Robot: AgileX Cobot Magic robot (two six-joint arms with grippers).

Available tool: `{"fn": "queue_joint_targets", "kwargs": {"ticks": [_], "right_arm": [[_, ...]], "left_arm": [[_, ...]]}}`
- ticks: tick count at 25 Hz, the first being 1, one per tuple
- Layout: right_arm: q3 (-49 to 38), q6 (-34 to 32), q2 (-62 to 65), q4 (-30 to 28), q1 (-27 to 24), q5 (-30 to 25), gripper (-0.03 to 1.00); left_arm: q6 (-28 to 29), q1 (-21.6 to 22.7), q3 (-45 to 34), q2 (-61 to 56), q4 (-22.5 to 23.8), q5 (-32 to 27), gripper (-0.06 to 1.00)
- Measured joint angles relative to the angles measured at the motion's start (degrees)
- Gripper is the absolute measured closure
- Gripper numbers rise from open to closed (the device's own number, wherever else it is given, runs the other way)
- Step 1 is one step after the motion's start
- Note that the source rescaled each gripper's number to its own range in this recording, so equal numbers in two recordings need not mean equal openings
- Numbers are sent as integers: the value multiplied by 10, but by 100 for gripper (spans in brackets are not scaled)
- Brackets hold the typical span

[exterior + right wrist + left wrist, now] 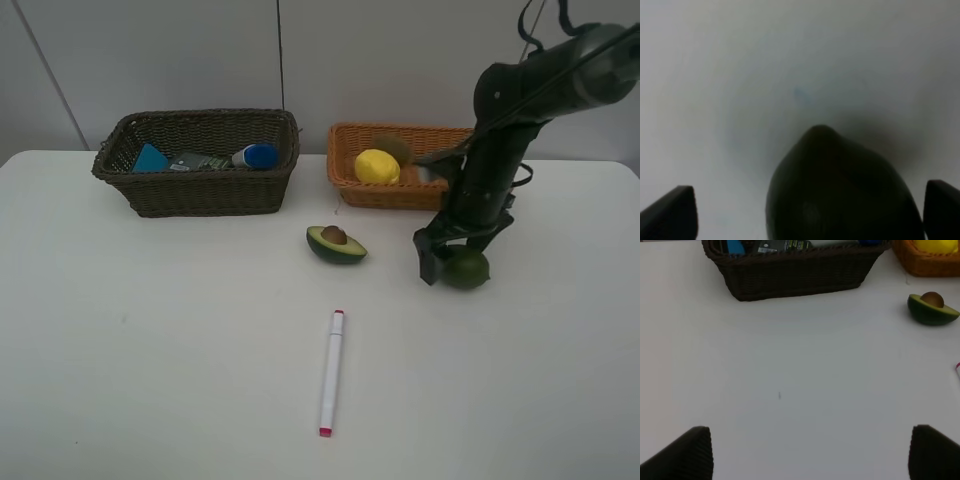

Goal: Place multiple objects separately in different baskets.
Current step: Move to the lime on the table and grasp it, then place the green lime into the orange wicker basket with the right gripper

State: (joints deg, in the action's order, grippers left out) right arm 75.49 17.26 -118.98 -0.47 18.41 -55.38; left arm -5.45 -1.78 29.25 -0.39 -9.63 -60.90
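The green round fruit (467, 268) lies on the white table (150, 350), in front of the orange-tan basket (352, 190). My right gripper (450, 262) is lowered over it, open, with a finger on either side. In the right wrist view the fruit (840, 190) sits between the fingertips (670, 215) with gaps on both sides. The lemon (377, 166) and kiwi (393, 146) lie in the orange-tan basket. A halved avocado (336, 243) and a marker (332, 372) rest on the table. My left gripper (810, 460) is open over bare table, out of the high view.
The dark brown basket (200, 195) at the back left holds a blue-capped bottle (255, 156), a dark green bottle (195, 161) and a blue item (152, 159). In the left wrist view this basket (795, 275) and the avocado (932, 308) lie ahead.
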Motion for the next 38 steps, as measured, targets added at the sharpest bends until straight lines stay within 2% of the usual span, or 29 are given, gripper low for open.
{"fn": "queue_joint_targets", "kwargs": {"ticks": [7,9,12,20,26,29,31,35,38], "right_arm": [[-2,0,-18,-1,0,24,1],[-2,0,-18,-2,0,25,14],[-2,0,-18,-3,0,23,45],[6,-2,1,-9,0,-11,44],[103,-25,70,-10,0,-14,44],[158,-28,65,-8,-3,25,44],[184,-38,44,-3,-12,71,44],[195,-49,-17,-3,-28,165,44],[195,-51,-54,-13,-29,212,44]], "left_arm": [[0,0,0,0,0,0,-6],[0,0,0,0,0,0,-6],[0,0,0,0,0,0,-6],[0,0,0,0,0,0,-6],[0,0,0,0,0,0,-6],[0,0,0,0,0,0,-6],[0,0,0,0,0,0,-6],[0,0,0,0,0,0,-6],[0,0,0,0,0,0,-6]]}}
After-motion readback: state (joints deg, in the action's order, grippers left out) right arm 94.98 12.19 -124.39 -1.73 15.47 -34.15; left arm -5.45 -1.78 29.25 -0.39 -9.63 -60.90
